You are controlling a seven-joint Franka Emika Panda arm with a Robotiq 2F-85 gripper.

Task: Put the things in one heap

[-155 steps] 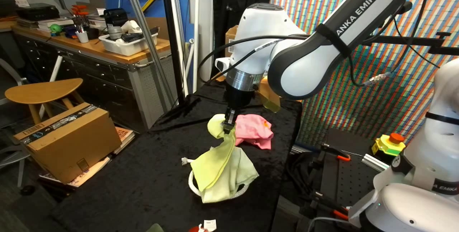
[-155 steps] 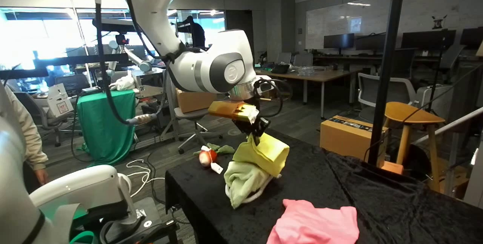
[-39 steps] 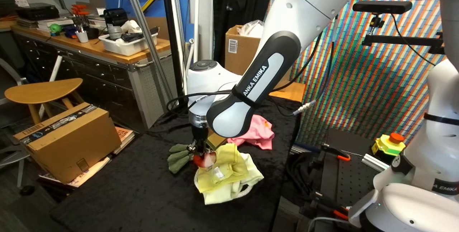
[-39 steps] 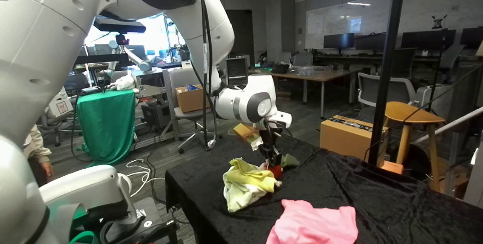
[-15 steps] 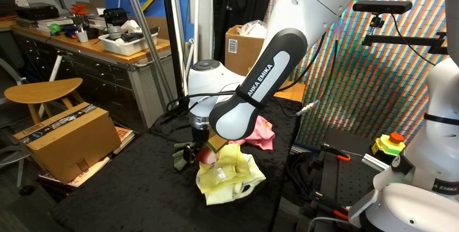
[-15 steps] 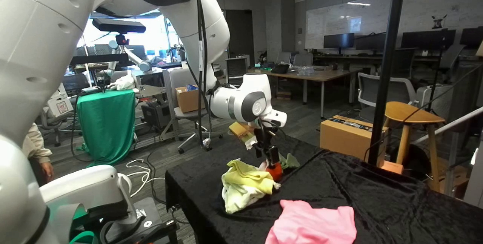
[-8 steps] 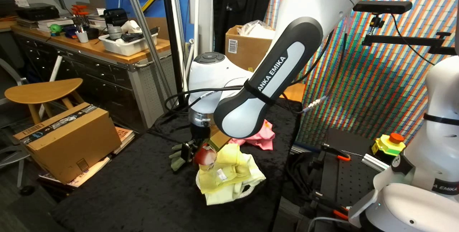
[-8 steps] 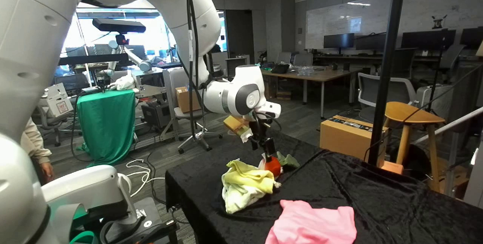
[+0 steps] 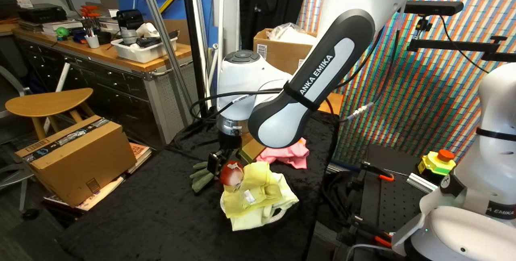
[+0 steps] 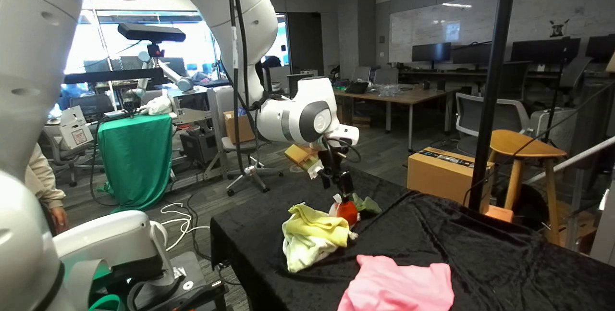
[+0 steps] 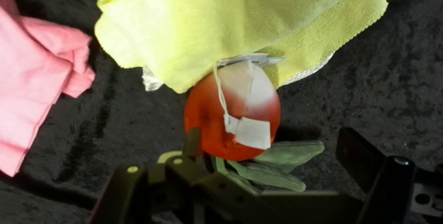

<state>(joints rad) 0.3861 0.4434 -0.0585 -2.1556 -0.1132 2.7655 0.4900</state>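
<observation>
A red-and-white stuffed radish [image 11: 232, 113] with green leaves [image 11: 290, 154] lies against the edge of a yellow cloth [image 9: 258, 190]. That cloth is bunched over a pale green cloth [image 10: 302, 253], and part of a white rope [image 9: 278, 215] pokes out below. Apart from this pile, a pink cloth [image 10: 399, 284] is spread on the black-covered table. My gripper [image 11: 270, 137] is open just above the radish and its leaves, holding nothing. In the wrist view its left finger [image 11: 193, 141] overlaps the radish's edge; whether they touch I cannot tell.
A black velvet cover [image 9: 161, 212] drapes the table. On the floor beside it sits a cardboard box [image 9: 76, 160] near a wooden stool [image 10: 526, 143]. A white robot base [image 9: 463, 228] and an emergency stop button [image 9: 445, 156] stand on the opposite side.
Earlier my gripper held the yellow cloth, which now lies on the pile. The radish has come to the pile's edge. Lately the gripper has opened off the radish and risen a little.
</observation>
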